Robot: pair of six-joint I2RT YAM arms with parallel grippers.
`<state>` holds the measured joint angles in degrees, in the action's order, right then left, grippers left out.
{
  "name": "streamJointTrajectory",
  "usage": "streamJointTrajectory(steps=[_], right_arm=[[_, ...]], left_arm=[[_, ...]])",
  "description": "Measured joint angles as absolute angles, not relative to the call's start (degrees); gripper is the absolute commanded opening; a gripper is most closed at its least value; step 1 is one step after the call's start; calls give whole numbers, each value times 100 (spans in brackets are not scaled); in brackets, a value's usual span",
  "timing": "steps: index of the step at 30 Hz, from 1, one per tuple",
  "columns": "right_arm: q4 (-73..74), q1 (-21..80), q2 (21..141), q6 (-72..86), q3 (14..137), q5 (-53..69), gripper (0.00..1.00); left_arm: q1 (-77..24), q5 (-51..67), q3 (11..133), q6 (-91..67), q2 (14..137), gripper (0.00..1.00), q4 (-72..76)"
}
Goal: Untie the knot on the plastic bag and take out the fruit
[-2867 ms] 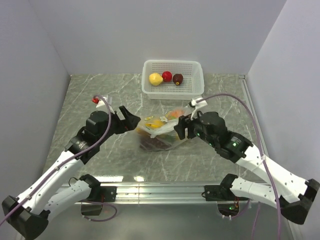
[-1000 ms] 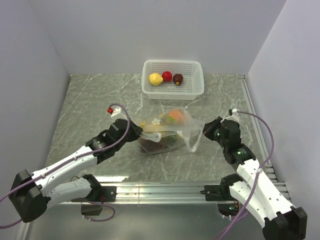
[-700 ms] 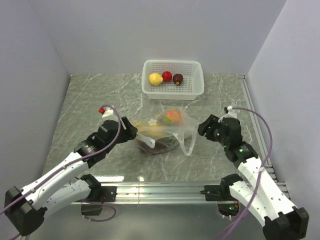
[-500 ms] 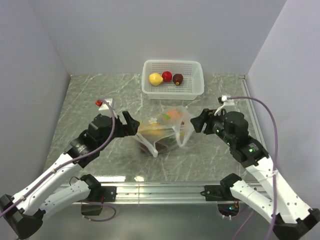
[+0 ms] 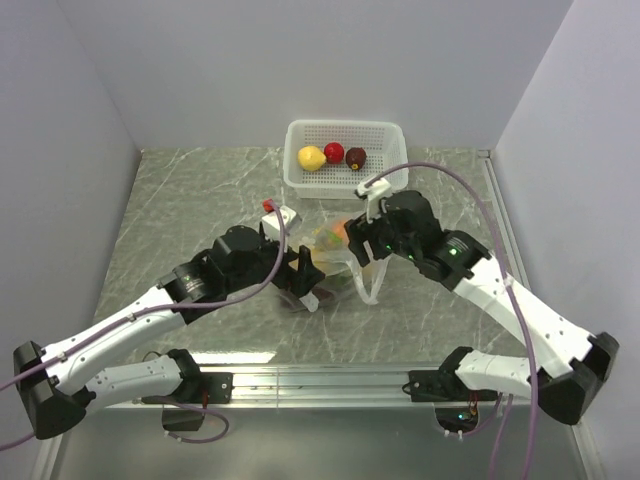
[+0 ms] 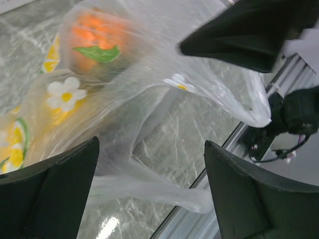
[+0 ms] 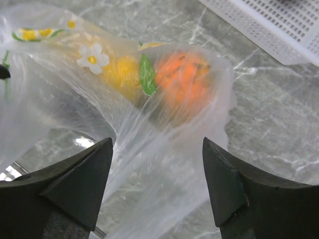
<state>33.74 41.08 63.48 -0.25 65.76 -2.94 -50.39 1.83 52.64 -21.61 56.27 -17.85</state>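
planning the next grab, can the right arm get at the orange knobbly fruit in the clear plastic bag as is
Probably not directly. The right pincer is open over the orange knobbly fruit, but the thin clear plastic bag is stretched over it, so the film is in the way.

We find the plastic bag [image 5: 345, 262] lying on the table [image 5: 200, 200] near its middle; the film is thin, clear and heavily crinkled, slumped rather than upright. Its surface carries white flowers [image 7: 92, 57] with yellow centres and a green leaf mark [image 7: 147, 74]. A loose strip of film [image 5: 374, 285] trails from the bag toward the near edge and sticks up clear of the table; we cannot tell whether a knot remains. The fruit [image 7: 187, 82] sits inside the bag, seen through the film; an orange knobbly piece [image 5: 338, 232] occupies the far end; a yellow piece [image 7: 124, 72] lies just beside it, touching.
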Motion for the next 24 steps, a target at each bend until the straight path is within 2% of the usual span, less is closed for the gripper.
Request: streamJointTrajectory(steps=[10,13,16,20,21,24], right_arm=[[3402,4187,7684,-947,6923,-274,81],[3391,4187,7953,-1109,7015,-309,78],[3389,4187,8119,-1245,7019,-349,70],[3387,4187,8359,-1358,7022,-368,44],[3389,4187,8427,-1363,7024,-375,27],[3393,4187,8552,-1369,7024,-429,0]], left_arm=[[-5317,320,4974,-1568,6066,95,-888],[-5387,318,4862,-1533,6375,95,-696],[-5465,309,4672,-1527,6641,96,-381],[-5555,204,4335,-1514,6943,96,141],[-5564,152,4276,-1505,7019,96,252],[-5583,-99,4145,-1461,7282,96,572]])
